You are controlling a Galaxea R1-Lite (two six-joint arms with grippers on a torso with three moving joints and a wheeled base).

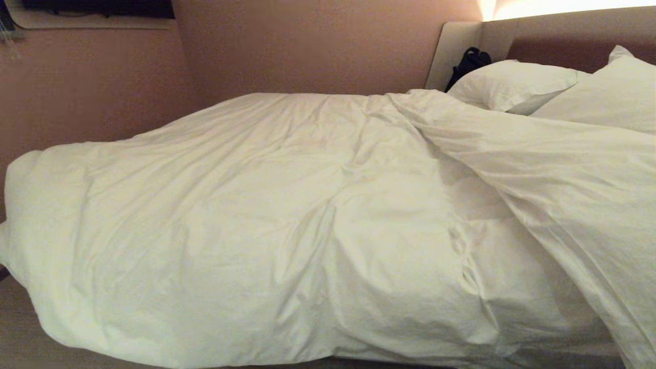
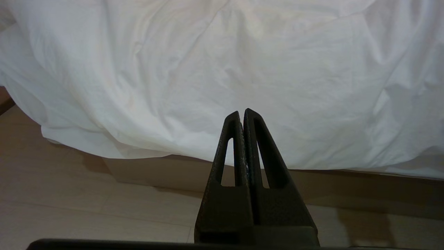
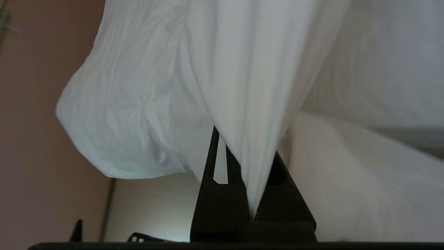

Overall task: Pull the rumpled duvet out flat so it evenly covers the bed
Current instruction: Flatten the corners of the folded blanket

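The white duvet [image 1: 266, 215] lies rumpled over the bed, whose padded headboard [image 1: 564, 36] stands at the back right. A taut ridge of the duvet runs from the middle back toward the near right corner. Neither gripper shows in the head view. In the right wrist view my right gripper [image 3: 247, 142] is shut on a gathered fold of the duvet [image 3: 249, 69], which fans out from between its fingers. My left gripper [image 2: 241, 113] is shut on nothing. It is parked low in front of the duvet's hanging edge [image 2: 222, 62], above the bed's platform base [image 2: 156, 170].
Two white pillows [image 1: 512, 82] [image 1: 610, 92] lean at the headboard, with a black object [image 1: 469, 61] in the corner behind them. A pinkish wall [image 1: 92, 82] runs along the far side of the bed. Pale wood floor [image 2: 69, 208] lies along the near side.
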